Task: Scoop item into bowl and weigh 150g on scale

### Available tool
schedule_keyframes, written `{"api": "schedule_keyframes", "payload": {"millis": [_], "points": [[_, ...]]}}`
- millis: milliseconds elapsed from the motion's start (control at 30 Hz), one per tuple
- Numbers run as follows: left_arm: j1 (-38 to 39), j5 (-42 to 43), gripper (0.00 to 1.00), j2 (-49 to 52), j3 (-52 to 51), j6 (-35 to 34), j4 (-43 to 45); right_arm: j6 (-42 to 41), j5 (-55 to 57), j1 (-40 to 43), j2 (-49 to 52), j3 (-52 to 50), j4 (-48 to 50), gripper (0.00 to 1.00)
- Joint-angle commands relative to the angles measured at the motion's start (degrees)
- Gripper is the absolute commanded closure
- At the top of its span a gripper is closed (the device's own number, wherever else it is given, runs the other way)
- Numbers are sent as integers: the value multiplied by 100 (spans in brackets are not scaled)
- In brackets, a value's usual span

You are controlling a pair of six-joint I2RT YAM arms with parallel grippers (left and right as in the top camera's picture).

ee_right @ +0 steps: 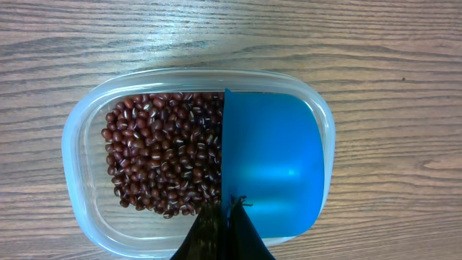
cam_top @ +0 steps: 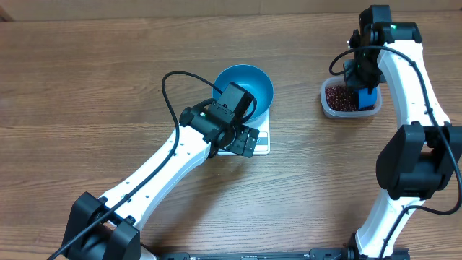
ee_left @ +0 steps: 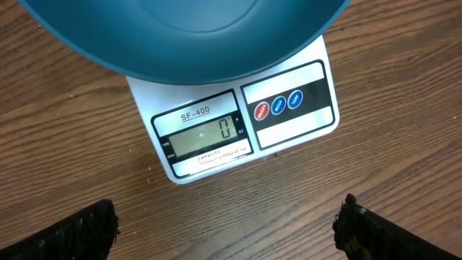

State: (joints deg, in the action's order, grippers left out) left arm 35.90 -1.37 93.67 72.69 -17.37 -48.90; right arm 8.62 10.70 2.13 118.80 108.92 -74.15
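Observation:
The bright blue bowl (cam_top: 244,90) stands on the white scale (cam_top: 261,141). In the left wrist view the bowl (ee_left: 188,36) covers the back of the scale (ee_left: 289,108), whose display reads 0. My left gripper (cam_top: 244,140) (ee_left: 227,224) hangs open over the front of the scale, holding nothing. At the far right, dark red-brown beans (ee_right: 159,155) (cam_top: 336,96) fill the left part of a clear tub (ee_right: 72,144). My right gripper (ee_right: 229,206) (cam_top: 364,88) is shut on a small blue scoop (ee_right: 274,166) that sits in the tub's right half beside the beans.
The clear tub (cam_top: 328,108) stands about a hand's width right of the bowl on the wooden table (cam_top: 94,79). A black cable (cam_top: 173,76) loops off the left arm beside the bowl. The arm bases stand at the near edge.

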Motion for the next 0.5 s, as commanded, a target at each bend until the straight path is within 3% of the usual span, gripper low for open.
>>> {"api": "schedule_keyframes", "payload": {"millis": [0, 467], "points": [[2, -70, 0, -22, 22, 127, -13, -70, -48, 31, 50, -61, 2, 96], [2, -70, 0, -22, 22, 127, -13, -118, -28, 31, 50, -59, -240, 95]]}}
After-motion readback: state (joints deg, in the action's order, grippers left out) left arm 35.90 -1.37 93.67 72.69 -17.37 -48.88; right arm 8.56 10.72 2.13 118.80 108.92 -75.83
